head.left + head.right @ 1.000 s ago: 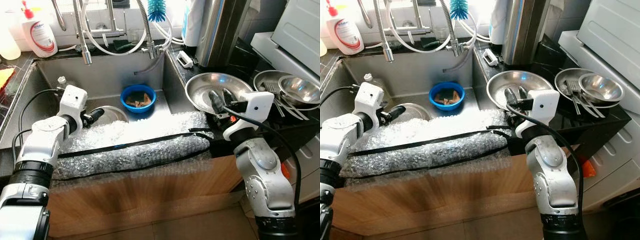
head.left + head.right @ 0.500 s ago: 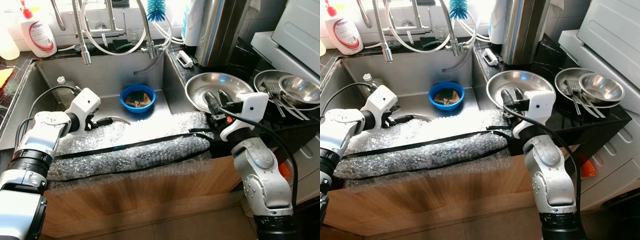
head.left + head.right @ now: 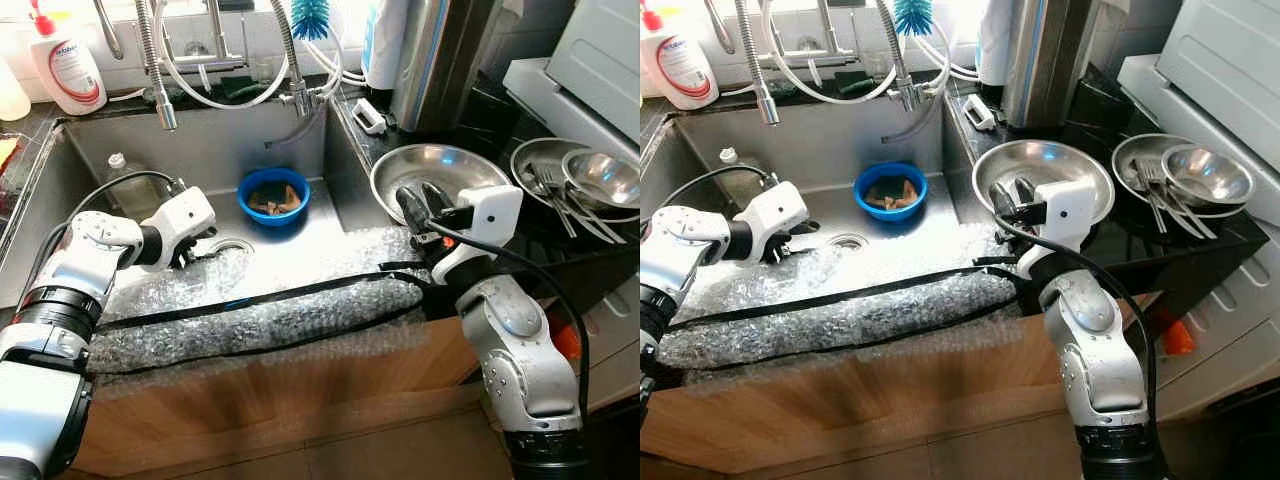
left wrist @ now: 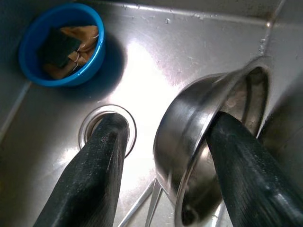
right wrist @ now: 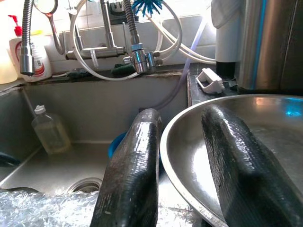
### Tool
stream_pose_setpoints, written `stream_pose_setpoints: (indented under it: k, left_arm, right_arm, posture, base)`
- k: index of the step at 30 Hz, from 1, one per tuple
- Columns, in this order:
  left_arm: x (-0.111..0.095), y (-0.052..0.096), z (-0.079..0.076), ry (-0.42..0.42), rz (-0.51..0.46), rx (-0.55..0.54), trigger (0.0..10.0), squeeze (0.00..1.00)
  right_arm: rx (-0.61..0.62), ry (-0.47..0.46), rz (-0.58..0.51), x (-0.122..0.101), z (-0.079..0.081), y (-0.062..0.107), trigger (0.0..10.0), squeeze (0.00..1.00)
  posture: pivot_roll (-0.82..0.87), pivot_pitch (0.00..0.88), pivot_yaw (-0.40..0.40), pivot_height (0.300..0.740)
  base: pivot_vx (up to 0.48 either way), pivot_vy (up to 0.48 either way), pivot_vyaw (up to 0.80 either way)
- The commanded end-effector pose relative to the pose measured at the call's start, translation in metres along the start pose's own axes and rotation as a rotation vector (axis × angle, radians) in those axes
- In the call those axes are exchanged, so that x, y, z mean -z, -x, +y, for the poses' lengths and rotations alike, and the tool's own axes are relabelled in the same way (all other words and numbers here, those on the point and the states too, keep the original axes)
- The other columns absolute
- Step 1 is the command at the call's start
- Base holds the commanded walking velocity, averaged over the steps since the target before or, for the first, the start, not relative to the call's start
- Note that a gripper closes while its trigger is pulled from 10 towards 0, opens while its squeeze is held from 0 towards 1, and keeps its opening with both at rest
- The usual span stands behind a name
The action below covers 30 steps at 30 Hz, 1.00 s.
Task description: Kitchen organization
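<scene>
The left gripper [image 4: 165, 161] straddles the rim of a small steel bowl [image 4: 199, 142] low in the sink [image 3: 200, 150]; the shiny, wet-looking wall could slip and clatter down. The right gripper [image 5: 182, 156] straddles the rim of the wide steel basin [image 3: 430, 175] on the table, which could tip if pulled

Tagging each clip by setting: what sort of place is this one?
A home kitchen, at the sink: a pull-down tap over the steel basin, a soap bottle on the ledge, and steel bowls with cutlery on the counter.
</scene>
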<state>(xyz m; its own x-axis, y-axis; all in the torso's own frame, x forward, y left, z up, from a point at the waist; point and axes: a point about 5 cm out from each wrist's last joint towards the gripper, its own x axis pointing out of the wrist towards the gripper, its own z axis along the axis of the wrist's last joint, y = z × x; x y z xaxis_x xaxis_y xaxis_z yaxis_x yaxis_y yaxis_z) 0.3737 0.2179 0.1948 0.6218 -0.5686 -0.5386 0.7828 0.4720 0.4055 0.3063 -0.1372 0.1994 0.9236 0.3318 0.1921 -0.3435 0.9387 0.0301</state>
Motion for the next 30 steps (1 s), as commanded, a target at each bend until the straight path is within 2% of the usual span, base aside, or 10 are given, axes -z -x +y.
stream_pose_setpoints:
  k: [1,4,11,15,18,19,22,24,26,30]
  left_arm:
    - [0.013,-0.007,-0.011,0.001,0.062,0.064,10.0,0.00]
    - [0.012,-0.007,-0.008,0.014,0.046,0.024,10.0,0.00]
    - [0.012,-0.002,-0.007,0.023,0.017,0.058,10.0,0.00]
    - [0.013,0.004,0.002,0.029,0.022,0.004,10.0,0.00]
    - [0.006,0.011,0.017,0.050,-0.035,-0.167,10.0,0.00]
    - [-0.001,0.016,0.027,0.067,-0.102,-0.299,10.0,0.00]
    - [-0.014,0.031,0.044,0.157,-0.279,-0.523,10.0,0.00]
    - [-0.016,0.035,0.046,0.167,-0.311,-0.551,10.0,0.00]
    - [-0.017,0.048,0.045,0.153,-0.398,-0.607,10.0,0.00]
    - [-0.012,0.061,0.040,0.140,-0.447,-0.701,10.0,0.00]
  right_arm:
    - [-0.014,0.004,0.014,0.001,0.002,-0.002,10.0,0.00]
    - [-0.011,0.003,0.012,0.001,0.002,-0.002,10.0,0.00]
    - [-0.011,0.002,0.011,0.001,0.001,-0.003,10.0,0.00]
    - [-0.005,0.000,0.009,0.000,0.001,-0.003,10.0,0.00]
    - [0.011,0.005,0.002,-0.001,-0.001,-0.003,10.0,0.00]
    - [0.031,0.005,-0.004,-0.002,-0.003,-0.002,10.0,0.00]
    - [0.057,0.005,-0.016,-0.004,-0.006,-0.002,10.0,0.00]
    - [0.060,0.007,-0.017,-0.004,-0.007,-0.002,10.0,0.00]
    - [0.077,0.005,-0.031,-0.006,-0.010,-0.001,10.0,0.00]
    - [0.086,0.004,-0.040,-0.007,-0.011,0.000,10.0,0.00]
  posture:
    - [0.07,0.075,0.003,0.740]
    - [0.07,0.074,0.002,0.740]
    - [0.07,0.073,0.001,0.740]
    - [0.07,0.074,0.001,0.740]
    - [0.07,0.075,0.001,0.740]
    - [0.07,0.077,0.001,0.740]
    - [0.06,0.078,0.000,0.740]
    - [0.06,0.078,0.000,0.740]
    - [0.06,0.082,-0.005,0.740]
    - [0.07,0.084,-0.006,0.740]
  base:
    - [0.000,0.000,0.00]
    - [0.000,0.000,0.00]
    - [0.000,0.000,0.00]
    - [0.000,0.000,0.00]
    - [0.000,0.000,0.00]
    - [0.000,0.000,0.00]
    - [0.000,0.000,0.00]
    - [0.000,0.000,0.00]
    - [0.000,0.000,0.00]
    - [0.000,0.000,0.00]
